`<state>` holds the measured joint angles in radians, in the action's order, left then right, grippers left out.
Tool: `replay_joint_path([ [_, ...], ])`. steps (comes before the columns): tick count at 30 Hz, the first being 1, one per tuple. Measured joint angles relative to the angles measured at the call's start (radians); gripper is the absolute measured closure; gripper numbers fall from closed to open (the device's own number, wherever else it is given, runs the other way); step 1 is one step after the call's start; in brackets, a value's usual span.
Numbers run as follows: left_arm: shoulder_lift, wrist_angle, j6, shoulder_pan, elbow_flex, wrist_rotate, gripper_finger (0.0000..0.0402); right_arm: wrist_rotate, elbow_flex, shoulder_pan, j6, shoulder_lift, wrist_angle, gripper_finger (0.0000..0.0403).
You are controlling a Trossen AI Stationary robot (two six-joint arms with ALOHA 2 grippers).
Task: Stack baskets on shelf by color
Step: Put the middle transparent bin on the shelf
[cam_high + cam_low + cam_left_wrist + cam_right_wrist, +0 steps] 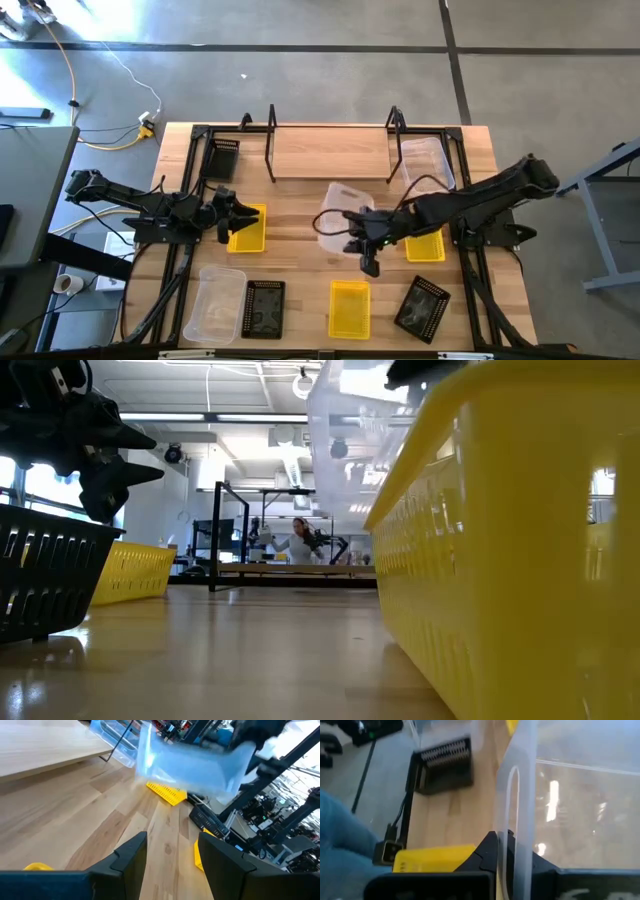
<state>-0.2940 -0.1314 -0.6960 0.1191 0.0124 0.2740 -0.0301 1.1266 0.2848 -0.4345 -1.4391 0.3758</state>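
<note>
High view: right gripper (352, 228) clamping clear basket (341, 206)

Shelf (330, 155) plank bare, open from front betw end posts. Clear basket (343, 210) in right tool (366, 252) blocks mid-table (300, 260) approach.

Past the left gripper (172, 852), whose two dark fingers (131, 854) stand apart with bare tabletop (75, 820) between them, a clear basket (192, 762) hangs tilted above the wood, with the other arm's dark gripper (257, 735) at its far end. A yellow basket (167, 792) lies on the table under it, a black basket (207, 820) nearer, and another yellow edge (199, 857) shows beside one finger. The pale shelf board (45, 742) with a thin black post (120, 740) fills one side, another clear basket (117, 735) beyond it.
</note>
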Motion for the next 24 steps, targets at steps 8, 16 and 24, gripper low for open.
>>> replay_joint_path([
  [8, 0.000, 0.000, -0.008, 0.000, 0.000, 0.001, 0.0233, -0.185, 0.000, -0.041, 0.238, 0.126, 0.000, 0.0403],
  [16, 0.000, 0.000, -0.012, 0.000, 0.000, 0.007, 0.0233, -0.305, 0.000, -0.161, 0.595, 0.177, 0.001, 0.0403],
  [24, 0.000, 0.000, -0.035, 0.000, 0.000, 0.033, 0.0233, -0.200, 0.000, -0.359, 0.745, 0.177, 0.185, 0.0403],
])
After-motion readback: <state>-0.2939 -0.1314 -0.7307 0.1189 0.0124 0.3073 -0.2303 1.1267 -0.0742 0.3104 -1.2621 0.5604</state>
